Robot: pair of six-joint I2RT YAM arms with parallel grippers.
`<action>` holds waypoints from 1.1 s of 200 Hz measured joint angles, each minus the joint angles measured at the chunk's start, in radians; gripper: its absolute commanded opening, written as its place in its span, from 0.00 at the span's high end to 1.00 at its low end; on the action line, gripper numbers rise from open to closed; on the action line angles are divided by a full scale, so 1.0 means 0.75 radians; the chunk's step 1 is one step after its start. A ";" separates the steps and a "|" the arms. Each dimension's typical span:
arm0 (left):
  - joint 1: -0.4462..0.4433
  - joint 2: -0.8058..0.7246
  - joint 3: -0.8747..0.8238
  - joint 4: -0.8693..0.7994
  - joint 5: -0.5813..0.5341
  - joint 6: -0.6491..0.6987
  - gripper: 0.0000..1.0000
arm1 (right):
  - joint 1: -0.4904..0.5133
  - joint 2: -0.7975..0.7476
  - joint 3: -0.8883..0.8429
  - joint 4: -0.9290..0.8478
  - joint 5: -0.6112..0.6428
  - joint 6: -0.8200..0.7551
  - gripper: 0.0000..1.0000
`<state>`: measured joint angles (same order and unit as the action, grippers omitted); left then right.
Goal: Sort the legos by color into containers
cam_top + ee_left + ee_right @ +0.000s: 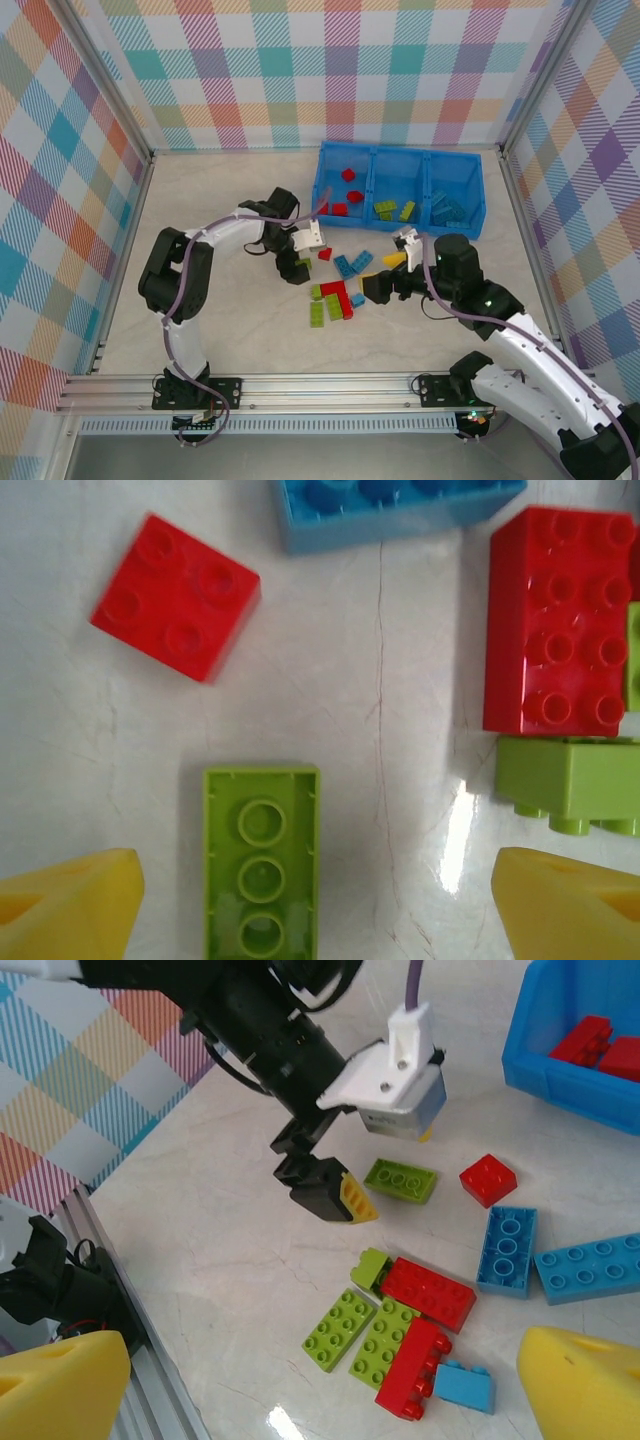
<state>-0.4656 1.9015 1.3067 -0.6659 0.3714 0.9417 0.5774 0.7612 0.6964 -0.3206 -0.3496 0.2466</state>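
We see a pale, faintly veined table [230, 340] with a bright blue tray [470, 226] sitting toward its far right. Nearer the middle, loose bricks [333, 290] in red, lime green and light blue lie on the bare top. One lime green brick [262, 865] lies with its hollow underside up, apart from a small red square brick [177, 597]. Several others lie touching in a tight cluster.

The top external camera looked down from above and behind the arm bases, far enough to hold the whole table [230, 200] and the blue tray [400, 150]. The left wrist camera faced straight down, very near, with a green brick [262, 865] between the left fingertips [70, 905]. The right wrist camera looked slanting from farther back, past the right fingertips [585, 1385], toward the left gripper [385, 1165]. All three shared that brick.
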 measured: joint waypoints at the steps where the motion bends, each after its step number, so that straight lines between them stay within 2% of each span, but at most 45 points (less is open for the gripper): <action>1: 0.000 0.002 0.000 -0.003 -0.002 0.002 0.19 | 0.000 -0.001 0.000 0.001 0.001 0.000 0.00; 48: 0.000 0.055 -0.005 -0.016 -0.069 0.026 0.49 | 0.000 0.009 0.000 -0.021 0.000 0.011 0.00; 104: -0.008 0.067 -0.019 0.028 -0.146 0.031 0.64 | -0.001 0.000 0.000 -0.044 0.000 0.039 0.00; 177: -0.075 0.014 -0.072 0.096 -0.280 0.029 0.84 | 0.000 -0.070 0.000 -0.069 0.015 0.066 0.00; 198: -0.114 -0.031 -0.113 0.150 -0.368 0.022 0.85 | 0.000 -0.084 0.001 -0.070 0.026 0.075 0.00; 220: -0.135 -0.090 -0.139 0.169 -0.374 -0.012 0.85 | 0.000 -0.093 0.001 -0.075 0.034 0.081 0.00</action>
<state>-0.5667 1.8343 1.2022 -0.5388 0.0906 0.9329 0.5774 0.6918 0.6968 -0.3767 -0.3244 0.3073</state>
